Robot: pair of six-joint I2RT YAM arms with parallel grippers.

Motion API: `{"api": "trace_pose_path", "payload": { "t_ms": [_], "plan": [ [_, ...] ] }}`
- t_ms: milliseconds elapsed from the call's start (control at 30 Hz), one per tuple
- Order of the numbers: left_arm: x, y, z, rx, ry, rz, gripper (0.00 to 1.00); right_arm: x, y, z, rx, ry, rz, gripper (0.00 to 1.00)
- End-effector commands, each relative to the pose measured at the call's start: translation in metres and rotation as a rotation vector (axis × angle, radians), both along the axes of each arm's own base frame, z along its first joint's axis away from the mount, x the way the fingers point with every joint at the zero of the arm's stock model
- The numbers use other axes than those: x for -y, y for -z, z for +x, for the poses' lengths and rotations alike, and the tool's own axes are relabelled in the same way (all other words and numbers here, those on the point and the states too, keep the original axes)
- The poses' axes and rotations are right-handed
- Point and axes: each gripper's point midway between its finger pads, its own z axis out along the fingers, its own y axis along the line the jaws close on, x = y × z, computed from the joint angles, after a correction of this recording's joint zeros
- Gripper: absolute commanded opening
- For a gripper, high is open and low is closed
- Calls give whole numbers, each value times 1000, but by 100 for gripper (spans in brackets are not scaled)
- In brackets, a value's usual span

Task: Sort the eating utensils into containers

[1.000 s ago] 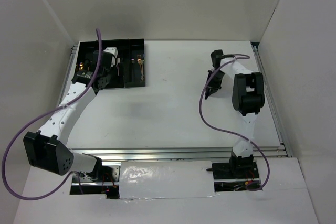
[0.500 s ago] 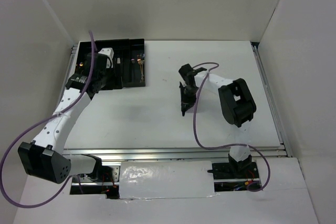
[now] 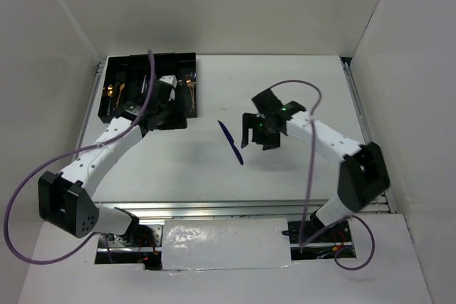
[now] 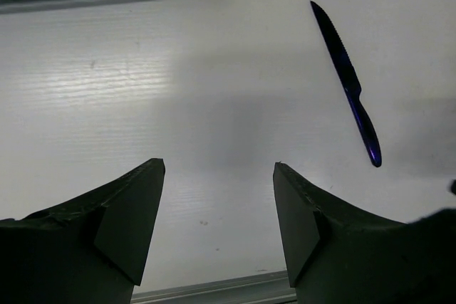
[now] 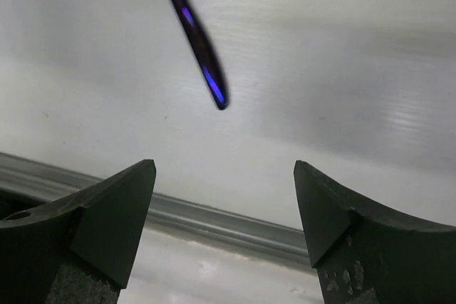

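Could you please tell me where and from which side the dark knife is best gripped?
The knife lies flat and alone, so I'd come straight down and close across its thicker, rounded handle, not the thin serrated blade.

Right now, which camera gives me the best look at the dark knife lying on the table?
Left wrist: the knife lies whole in view, with its serrated blade and handle both clear. Top external shows it whole but small. Right wrist catches only its handle end, cut off at the frame's top.
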Motion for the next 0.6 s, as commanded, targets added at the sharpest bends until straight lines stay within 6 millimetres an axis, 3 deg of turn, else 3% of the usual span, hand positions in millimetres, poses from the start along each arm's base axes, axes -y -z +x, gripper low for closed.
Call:
{"api": "trace_pose_path", "payload": {
  "t_ms": [0, 33, 67, 100, 133, 167, 200, 233, 300, 333, 367, 467, 567],
  "plan": [
    [28, 14, 6, 0, -51, -20, 75, 53, -15, -7, 95, 130, -44, 86],
    [39, 24, 9, -11, -61, -24, 75, 65, -29, -8, 154, 162, -32, 86],
    [58, 29, 5, -24, -77, -55, 75, 73, -32, -10, 174, 185, -29, 86],
    [64, 35, 7, -15, -109, -40, 76, 86, -27, -14, 174, 219, -34, 86],
    [77, 49, 9, -33, -126, -39, 77, 92, -37, -16, 218, 240, -17, 86],
    [100, 51, 7, -38, -136, -79, 77, 96, -39, -16, 232, 248, -7, 86],
    [112, 57, 8, -43, -145, -87, 77, 102, -36, -18, 234, 265, -6, 86],
    [124, 78, 8, -88, -152, -69, 77, 104, -40, -20, 254, 269, 5, 86],
    [152, 76, 13, -89, -183, -91, 77, 109, -41, -24, 253, 268, 0, 87],
    [156, 96, 10, -128, -223, -42, 77, 111, -43, -24, 263, 272, 0, 87],
    [177, 83, 13, -93, -211, -59, 77, 113, -44, -26, 272, 262, -11, 87],
    [199, 101, 16, -98, -220, -52, 76, 120, -43, -29, 282, 265, -19, 87],
    [207, 120, 15, -133, -232, -36, 76, 121, -40, -35, 274, 250, -7, 87]
  ]
}}
